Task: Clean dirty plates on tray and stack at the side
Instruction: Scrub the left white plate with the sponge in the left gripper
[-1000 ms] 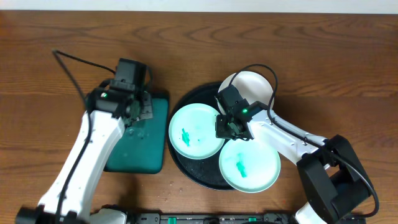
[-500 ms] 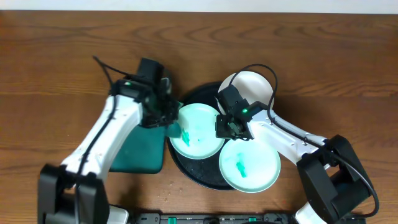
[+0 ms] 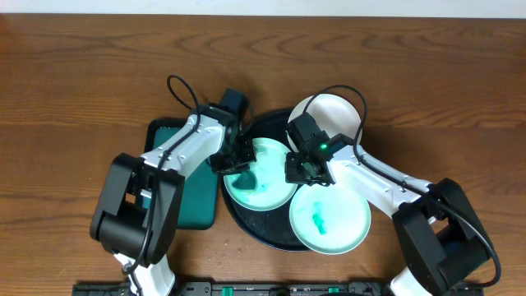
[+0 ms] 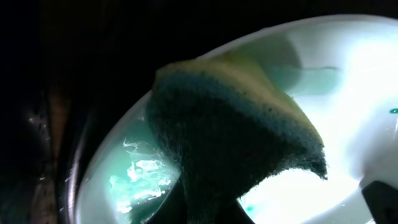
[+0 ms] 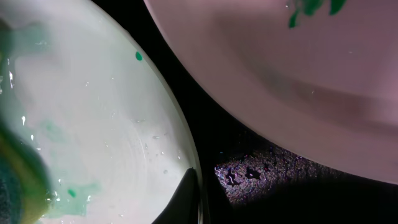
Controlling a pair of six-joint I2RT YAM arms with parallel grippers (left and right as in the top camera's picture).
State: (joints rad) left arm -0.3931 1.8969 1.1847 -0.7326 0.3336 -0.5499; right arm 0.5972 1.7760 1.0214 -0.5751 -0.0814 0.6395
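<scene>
White, smeared pale green and wet, the left plate [image 3: 267, 182] lies on the black tray [image 3: 255, 224]. It sits under the left pincer [image 3: 233, 163], which is clamped on a green-and-yellow sponge [image 4: 236, 137] resting on the plate's face. The right pincer [image 3: 306, 171], jaws together, sits at that plate's right rim, between the near plate [image 3: 329, 218] and the far plate [image 3: 335, 115]. A dark-green tray [image 3: 193, 197] lies beside them on the wooden surface [image 3: 82, 82].

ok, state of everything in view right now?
left plate: wet, green smeared about, sponge on it
front plate: green smear at centre, untouched
back plate: green smears on it, at tray's far edge
tray: wet spots
sponge: pressed on left plate
left fingers: shut on sponge
right fingers: shut on left plate's rim
</scene>
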